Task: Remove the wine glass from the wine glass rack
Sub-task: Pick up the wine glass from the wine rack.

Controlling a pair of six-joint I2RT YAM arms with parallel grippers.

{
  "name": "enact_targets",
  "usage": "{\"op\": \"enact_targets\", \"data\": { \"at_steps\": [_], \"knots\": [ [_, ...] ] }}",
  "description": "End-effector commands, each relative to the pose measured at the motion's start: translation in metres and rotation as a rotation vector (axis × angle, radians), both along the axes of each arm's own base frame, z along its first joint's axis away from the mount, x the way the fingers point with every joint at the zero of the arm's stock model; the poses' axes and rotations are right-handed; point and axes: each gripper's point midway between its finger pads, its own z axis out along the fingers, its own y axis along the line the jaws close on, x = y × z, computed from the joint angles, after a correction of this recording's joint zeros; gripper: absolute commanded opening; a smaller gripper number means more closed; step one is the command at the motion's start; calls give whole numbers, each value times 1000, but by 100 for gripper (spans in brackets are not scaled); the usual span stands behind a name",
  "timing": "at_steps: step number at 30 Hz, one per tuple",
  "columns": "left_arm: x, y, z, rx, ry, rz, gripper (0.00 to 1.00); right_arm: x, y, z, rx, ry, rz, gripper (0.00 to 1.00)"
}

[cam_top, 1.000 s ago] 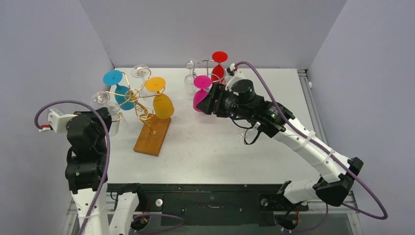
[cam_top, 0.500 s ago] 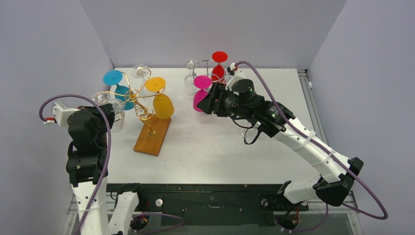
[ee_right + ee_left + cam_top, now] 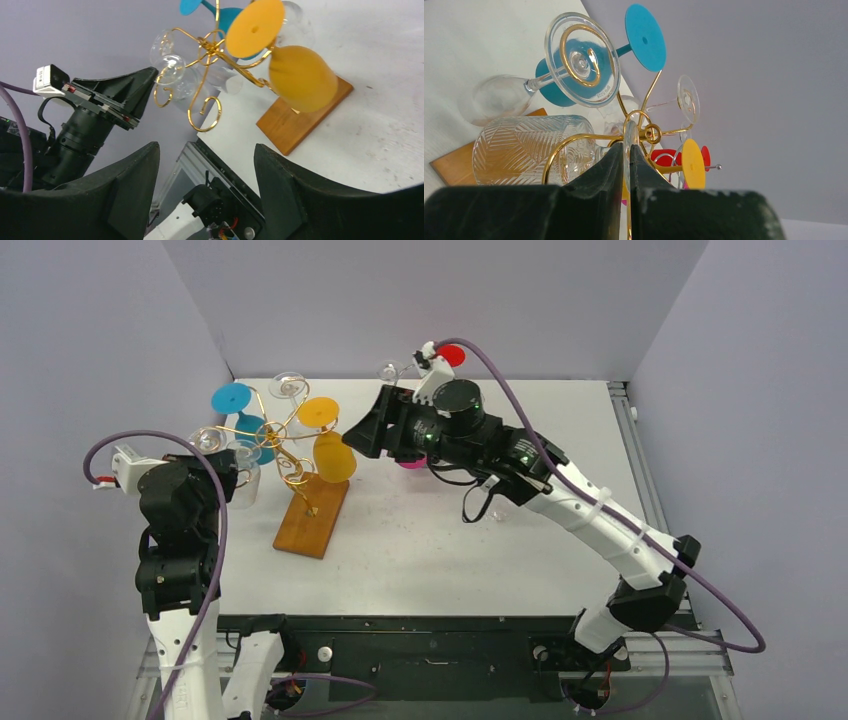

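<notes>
While the left gripper point(image 3: 628, 150) sat clamped on the foot of the patterned clear wine glass point(image 3: 524, 147), that glass was already lifted off its gold arm of the rack point(image 3: 312, 518), and beyond it the right gripper point(image 3: 205, 150) hovered with fingers wide apart.

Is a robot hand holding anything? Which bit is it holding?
Yes. The left gripper pinches the patterned clear glass by the edge of its round foot. The right gripper is open and holds nothing.
</notes>
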Motion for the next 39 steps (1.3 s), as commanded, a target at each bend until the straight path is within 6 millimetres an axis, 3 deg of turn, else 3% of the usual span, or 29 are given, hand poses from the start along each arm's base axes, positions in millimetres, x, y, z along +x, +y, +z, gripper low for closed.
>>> {"op": "enact_targets", "data": {
  "at_steps": [1,4,5,6,7,15,26,39],
  "knots": [
    [4,-4,43,-8,-163,-22,0,-11,43,19,82,-1,79,65],
    [4,-6,42,-12,-163,-27,0,-8,68,23,101,3,113,65],
    [5,-6,41,-14,-161,-29,0,-4,78,13,87,19,121,65],
    [4,-6,41,-15,-161,-30,0,-5,82,22,107,15,136,65],
    [4,-7,40,-17,-159,-33,0,-4,92,14,100,28,154,64],
    [5,-10,36,-31,-161,-48,0,-3,125,20,183,54,215,58],
    [6,-15,38,-46,-178,-71,0,1,148,16,235,80,241,53],
    [7,-21,43,-43,-195,-109,0,4,139,17,220,40,278,52]
  ]
}}
